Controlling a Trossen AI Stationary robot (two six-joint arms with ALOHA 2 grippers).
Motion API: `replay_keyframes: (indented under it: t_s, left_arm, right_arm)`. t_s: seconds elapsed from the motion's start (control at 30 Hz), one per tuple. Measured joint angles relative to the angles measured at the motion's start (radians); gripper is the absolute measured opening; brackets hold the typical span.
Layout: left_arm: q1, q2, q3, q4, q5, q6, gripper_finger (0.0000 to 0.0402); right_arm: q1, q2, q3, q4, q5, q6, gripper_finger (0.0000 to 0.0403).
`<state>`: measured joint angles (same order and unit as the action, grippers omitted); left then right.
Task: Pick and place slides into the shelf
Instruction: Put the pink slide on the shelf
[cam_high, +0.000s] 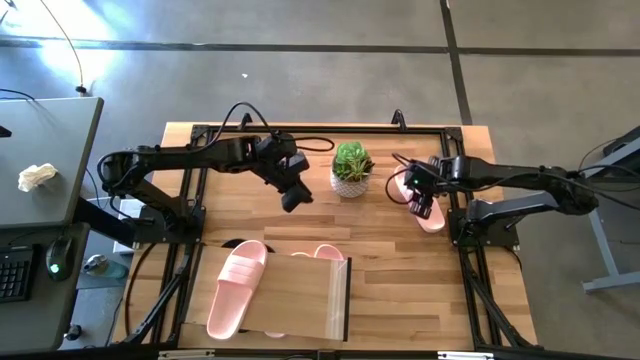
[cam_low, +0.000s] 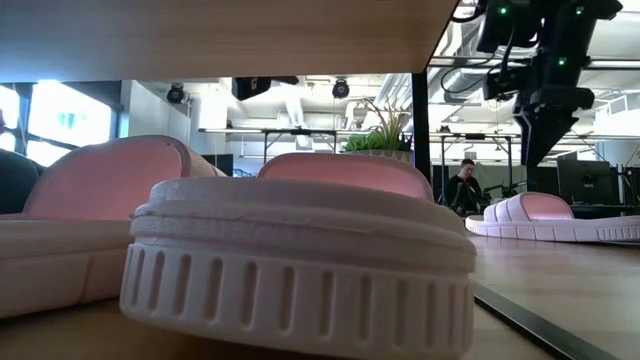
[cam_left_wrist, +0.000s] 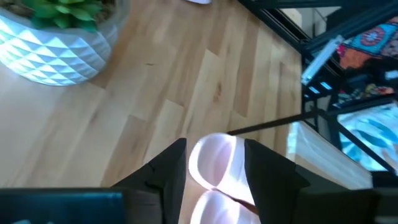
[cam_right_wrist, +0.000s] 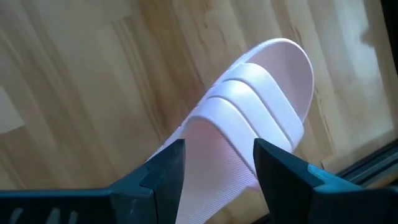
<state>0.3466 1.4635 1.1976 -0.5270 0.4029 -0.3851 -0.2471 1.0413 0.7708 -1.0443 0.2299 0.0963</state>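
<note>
A pink slide (cam_high: 425, 207) lies at right centre of your table (cam_high: 400, 290), under the right gripper (cam_high: 422, 197), whose fingers stand apart over its strap, holding nothing, apparently poised to grasp. Another pink slide (cam_high: 238, 287) rests atop the shelf (cam_high: 310, 300) at lower left. Your left gripper (cam_high: 296, 195) hovers left of the potted plant (cam_high: 352, 167), fingers apart, empty.

Bright, even daylight; low view's foreground blurred.
</note>
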Motion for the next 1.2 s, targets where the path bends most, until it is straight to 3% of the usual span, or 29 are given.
replay_keyframes:
  t_s: [0.23, 0.6, 0.8, 1.03, 1.2]
  left_arm:
    - [0.0, 0.0, 0.0, -0.001, -0.022, 0.0, 0.0137]
    - [0.0, 0.0, 0.0, -0.007, -0.01, 0.046, 0.0135]
    - [0.0, 0.0, 0.0, -0.009, -0.009, 0.048, 0.0132]
    - [0.0, 0.0, 0.0, -0.015, -0.01, 0.048, 0.0133]
    - [0.0, 0.001, 0.0, -0.016, -0.01, 0.048, 0.0133]
  right_arm:
    - [0.081, 0.045, -0.001, -0.005, 0.06, 0.023, 0.0181]
    - [0.239, 0.388, 0.04, -0.097, 0.374, 0.183, 0.0181]
    - [0.238, 0.503, 0.041, -0.083, 0.339, 0.185, 0.0181]
    - [0.225, 0.576, 0.04, -0.061, 0.42, 0.266, 0.0178]
    - [0.198, 0.602, 0.04, -0.057, 0.418, 0.265, 0.0129]
